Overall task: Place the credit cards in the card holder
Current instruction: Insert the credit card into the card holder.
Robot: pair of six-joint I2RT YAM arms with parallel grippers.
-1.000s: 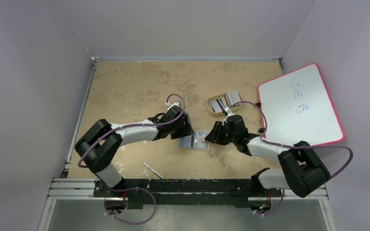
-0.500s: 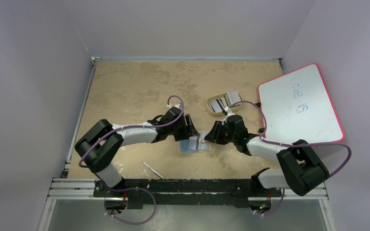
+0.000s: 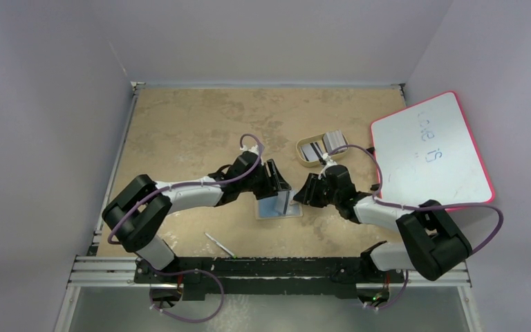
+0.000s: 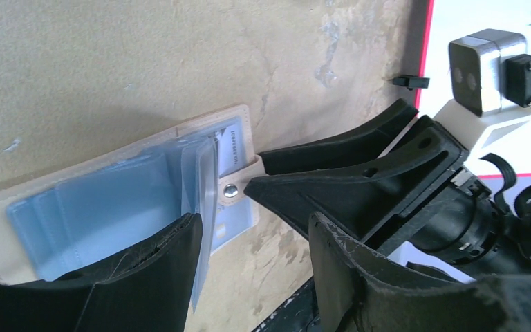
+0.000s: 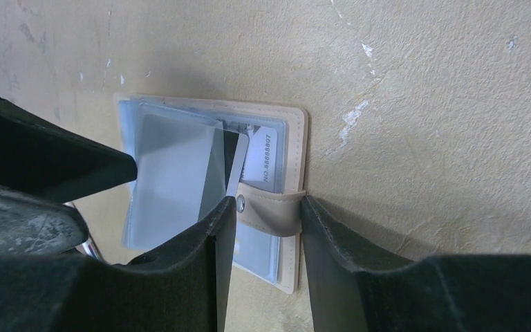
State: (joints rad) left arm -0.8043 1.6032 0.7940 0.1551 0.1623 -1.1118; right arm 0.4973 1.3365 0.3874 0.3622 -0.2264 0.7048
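The right fingers (image 5: 200, 277) are closed in on the snap tab (image 5: 269, 211), one against each edge, seemingly pinning that end of the card holder (image 4: 97, 200) to the desk (image 3: 180, 124). The left fingers (image 4: 159, 270) stand apart over the holder's other half with a pale, dark-striped credit card (image 5: 176, 169) propped against one, so the left arm is nearer. The holder lies open, its long axis arm to arm and its tab toward the right arm. The card's stripe crosses that axis. More cards (image 3: 332, 142) sit beyond the holder in a tray (image 3: 303, 161).
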